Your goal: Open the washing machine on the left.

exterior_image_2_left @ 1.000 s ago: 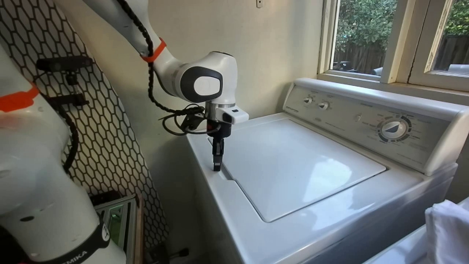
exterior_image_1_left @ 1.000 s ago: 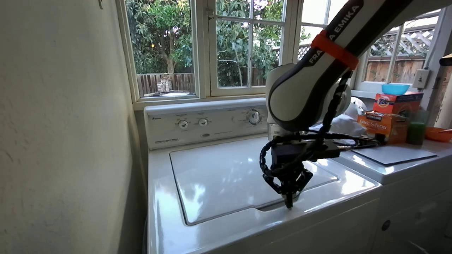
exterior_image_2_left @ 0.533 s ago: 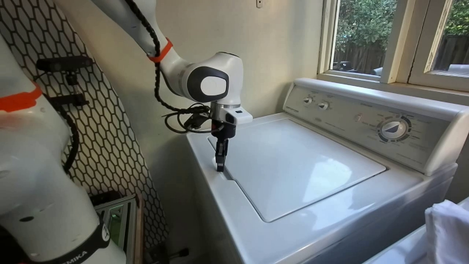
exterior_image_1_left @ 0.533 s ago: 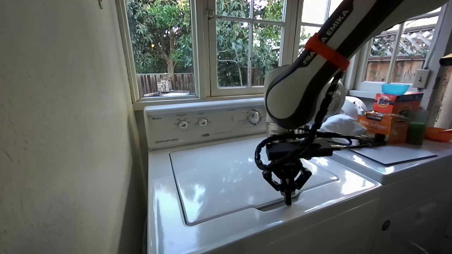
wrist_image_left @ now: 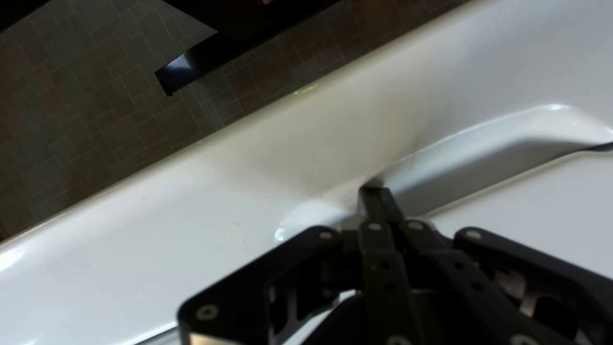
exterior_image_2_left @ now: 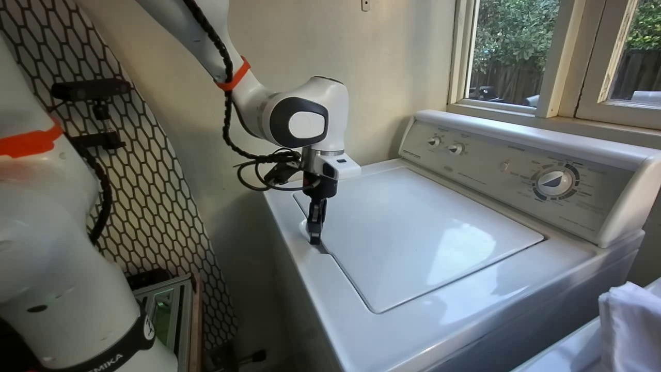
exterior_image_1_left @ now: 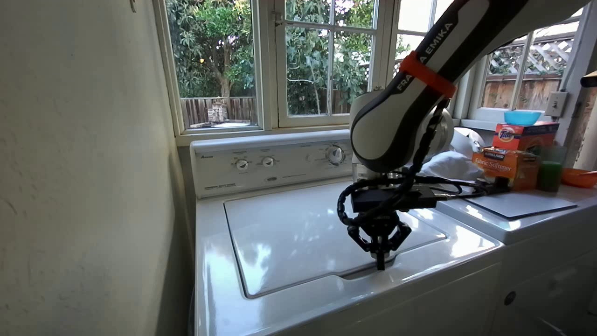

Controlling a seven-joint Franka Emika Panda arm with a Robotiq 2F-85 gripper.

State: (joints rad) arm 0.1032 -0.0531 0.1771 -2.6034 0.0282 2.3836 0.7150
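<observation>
Nearest to us in the wrist view is the black pincer [wrist_image_left: 376, 190], its fingers [wrist_image_left: 368, 207] pressed together with nothing between them. It points down into the recess [wrist_image_left: 464, 184] along the front of the washing machine [exterior_image_1_left: 298, 298]; we cannot tell whether the tips touch it. The arm [exterior_image_1_left: 396, 130] stands over the lid [exterior_image_1_left: 294, 233] and, in an exterior view, hides part of it and one end of the control panel [exterior_image_1_left: 289, 170] from us.

The machine's front faces the robot's base [exterior_image_2_left: 88, 289]. The rectangular lid lies flat in the top, and we read its long axis as running side to side, parallel to the panel. That panel rises along the back edge, its large knob [exterior_image_2_left: 555, 183] facing forward.

The machine stands between the wall [exterior_image_1_left: 88, 163] and a second white appliance [exterior_image_1_left: 536, 254], whose top is the surface for a fabric softener box [exterior_image_1_left: 506, 167], a Tide box [exterior_image_1_left: 524, 136] topped by a blue bowl [exterior_image_1_left: 521, 118], and a cup [exterior_image_1_left: 551, 172] with green contents. Behind the machine we see windows [exterior_image_1_left: 330, 70], and farthest off, trees [exterior_image_1_left: 214, 56].
</observation>
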